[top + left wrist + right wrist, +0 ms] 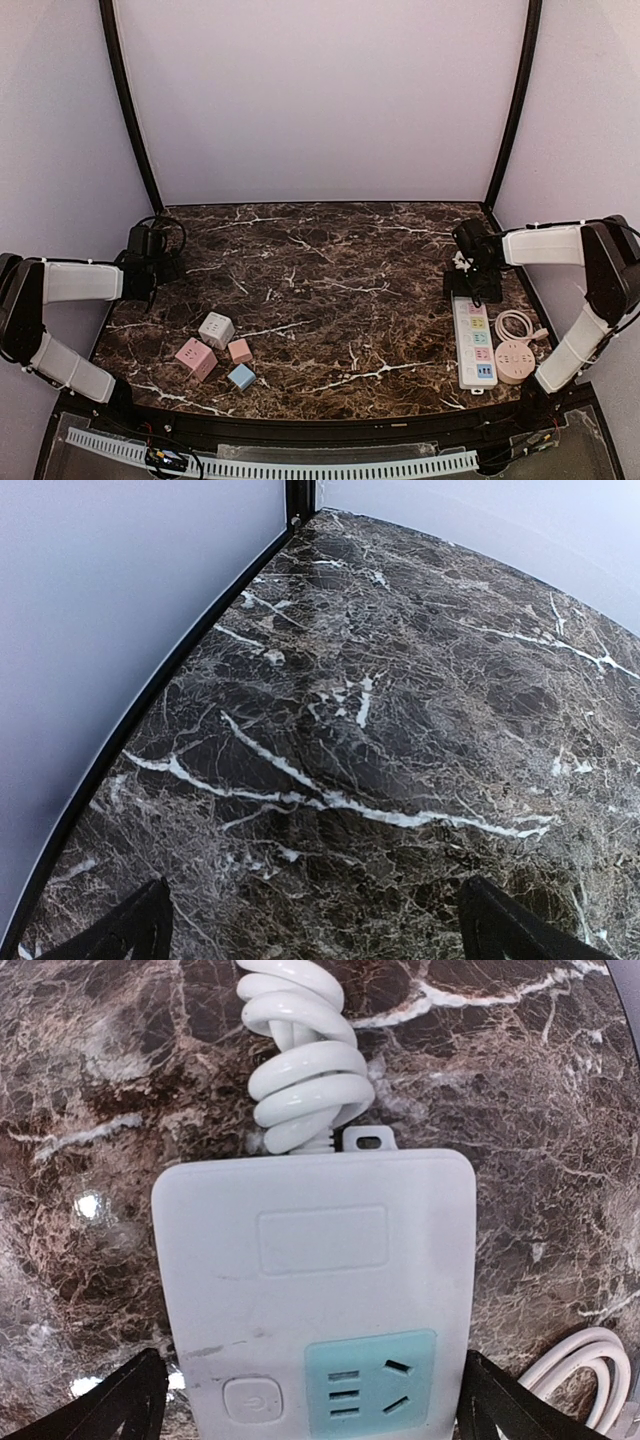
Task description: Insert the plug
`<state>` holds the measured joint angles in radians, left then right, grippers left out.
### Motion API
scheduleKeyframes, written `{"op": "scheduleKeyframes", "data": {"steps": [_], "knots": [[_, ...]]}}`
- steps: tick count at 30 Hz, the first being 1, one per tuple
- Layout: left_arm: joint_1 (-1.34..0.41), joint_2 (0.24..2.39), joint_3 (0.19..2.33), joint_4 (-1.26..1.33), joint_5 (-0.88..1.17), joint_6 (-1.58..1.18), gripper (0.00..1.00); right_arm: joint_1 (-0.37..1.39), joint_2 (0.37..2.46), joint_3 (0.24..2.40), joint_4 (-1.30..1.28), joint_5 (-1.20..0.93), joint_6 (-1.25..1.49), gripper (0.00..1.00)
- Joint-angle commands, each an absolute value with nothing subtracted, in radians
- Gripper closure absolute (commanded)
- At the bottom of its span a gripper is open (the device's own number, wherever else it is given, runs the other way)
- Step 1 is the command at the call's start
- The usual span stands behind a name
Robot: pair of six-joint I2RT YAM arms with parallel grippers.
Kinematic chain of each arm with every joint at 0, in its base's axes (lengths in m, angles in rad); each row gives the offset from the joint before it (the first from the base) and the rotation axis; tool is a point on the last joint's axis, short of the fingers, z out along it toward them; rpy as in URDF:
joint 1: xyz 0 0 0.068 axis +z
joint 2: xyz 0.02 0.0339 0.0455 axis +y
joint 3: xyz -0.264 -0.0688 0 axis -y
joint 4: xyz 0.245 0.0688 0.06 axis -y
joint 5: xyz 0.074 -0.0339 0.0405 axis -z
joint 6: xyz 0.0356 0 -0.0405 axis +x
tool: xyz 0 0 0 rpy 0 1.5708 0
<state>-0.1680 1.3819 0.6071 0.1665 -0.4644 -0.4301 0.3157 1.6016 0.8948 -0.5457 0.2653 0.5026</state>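
A white power strip (474,341) with coloured sockets lies at the right of the marble table. In the right wrist view its far end (315,1260) shows a blue socket (372,1380), a power button (251,1401) and a coiled white cord (300,1060). My right gripper (475,290) hangs open over that end, one black finger on each side of the strip, holding nothing. A pink round plug unit (513,361) with a looped white cable (515,324) lies beside the strip. My left gripper (148,272) is open and empty over bare marble at the far left.
Several small cube adapters lie at the front left: grey (216,329), pink (195,358), salmon (240,350) and blue (241,376). A black frame edge (150,695) runs along the left table side against the pale wall. A cable loop (580,1370) lies right of the strip.
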Motion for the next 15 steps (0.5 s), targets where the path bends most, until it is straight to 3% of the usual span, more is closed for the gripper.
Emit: {"op": "scheduleKeyframes", "data": {"steps": [1, 9, 15], "knots": [[-0.173, 1.387, 0.627, 0.14, -0.478, -0.428, 0.0, 0.316, 1.603, 0.884, -0.531, 0.267, 0.504, 0.03], [-0.172, 1.388, 0.628, 0.139, -0.477, -0.428, 0.0, 0.337, 1.577, 0.882, -0.493, 0.204, 0.493, 0.26], [-0.174, 1.393, 0.633, 0.137, -0.46, -0.421, 0.0, 0.431, 1.62, 0.957, -0.472, 0.196, 0.528, 0.27]]}}
